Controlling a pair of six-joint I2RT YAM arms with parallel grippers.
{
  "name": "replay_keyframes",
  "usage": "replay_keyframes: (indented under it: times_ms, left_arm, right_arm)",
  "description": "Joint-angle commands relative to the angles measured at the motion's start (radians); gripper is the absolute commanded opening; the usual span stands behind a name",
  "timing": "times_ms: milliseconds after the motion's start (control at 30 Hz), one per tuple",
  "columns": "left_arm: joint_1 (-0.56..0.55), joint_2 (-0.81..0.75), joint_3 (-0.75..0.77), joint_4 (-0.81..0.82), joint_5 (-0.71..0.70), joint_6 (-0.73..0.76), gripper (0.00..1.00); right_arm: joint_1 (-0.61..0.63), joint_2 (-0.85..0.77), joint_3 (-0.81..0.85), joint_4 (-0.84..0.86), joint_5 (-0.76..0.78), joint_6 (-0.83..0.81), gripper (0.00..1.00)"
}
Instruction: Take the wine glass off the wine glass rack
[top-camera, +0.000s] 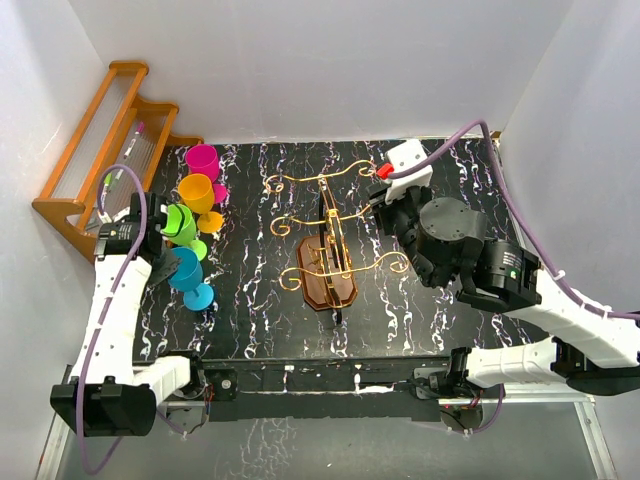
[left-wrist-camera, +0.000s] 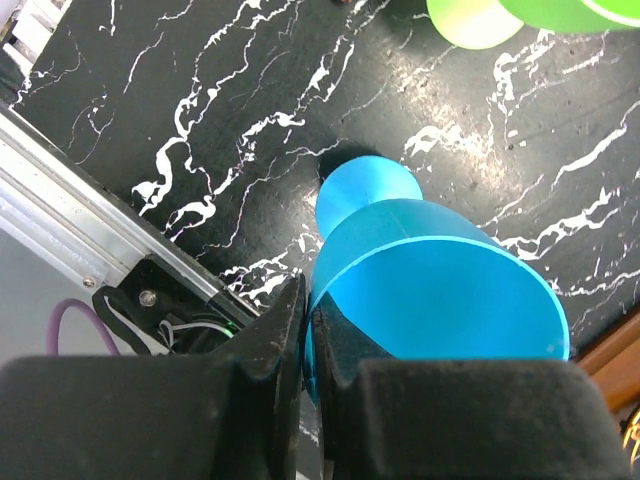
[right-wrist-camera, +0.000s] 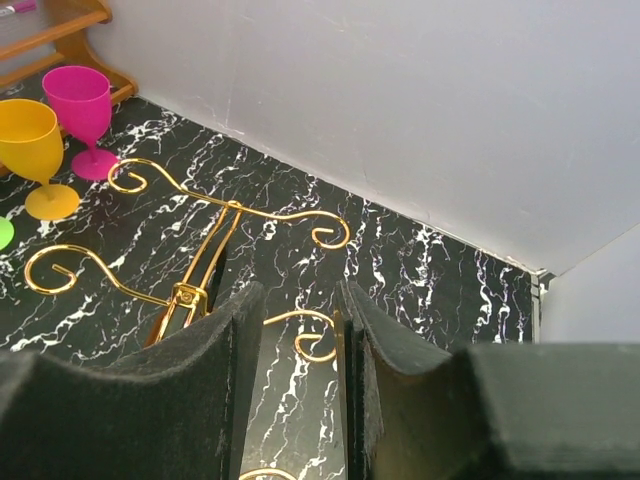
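The wine glass rack (top-camera: 327, 248) stands mid-table on a brown oval base, and its gold wire arms hold no glass. A blue wine glass (top-camera: 186, 269) is left of it, with its foot at or close to the tabletop. My left gripper (top-camera: 166, 262) is shut on the rim of this blue wine glass (left-wrist-camera: 430, 280), one finger inside the bowl and one outside (left-wrist-camera: 275, 340). My right gripper (top-camera: 380, 202) is open and empty beside the rack's right arms. In the right wrist view a curled gold arm end (right-wrist-camera: 318, 335) shows between its fingers (right-wrist-camera: 215, 370).
Magenta (top-camera: 203, 160), orange (top-camera: 197, 190) and green (top-camera: 180, 222) wine glasses stand in a line behind the blue one. A stepped orange-brown wooden shelf (top-camera: 100, 150) sits at the back left. White walls close in the back and both sides.
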Motion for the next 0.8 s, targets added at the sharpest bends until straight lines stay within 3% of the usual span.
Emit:
replay_keyframes:
  times_ms: [0,467,633,767]
  left_arm:
    - [-0.002,-0.008,-0.034,0.067,-0.090,-0.080,0.05]
    - [0.045,0.066,-0.112,0.216,-0.245,-0.090,0.06]
    - [0.058,0.095,-0.117,0.249,-0.241,-0.084,0.08]
    - [0.065,0.137,-0.088,0.245,-0.194,-0.081,0.36]
  right_arm:
    - [0.004,-0.010,0.010,-0.032,0.009,0.060,0.36]
    - [0.005,-0.073,0.025,-0.145,0.009,0.175,0.35]
    - [0.004,-0.076,0.033,-0.176,0.013,0.197,0.35]
    - [0.004,-0.075,0.033,-0.178,0.005,0.203,0.37]
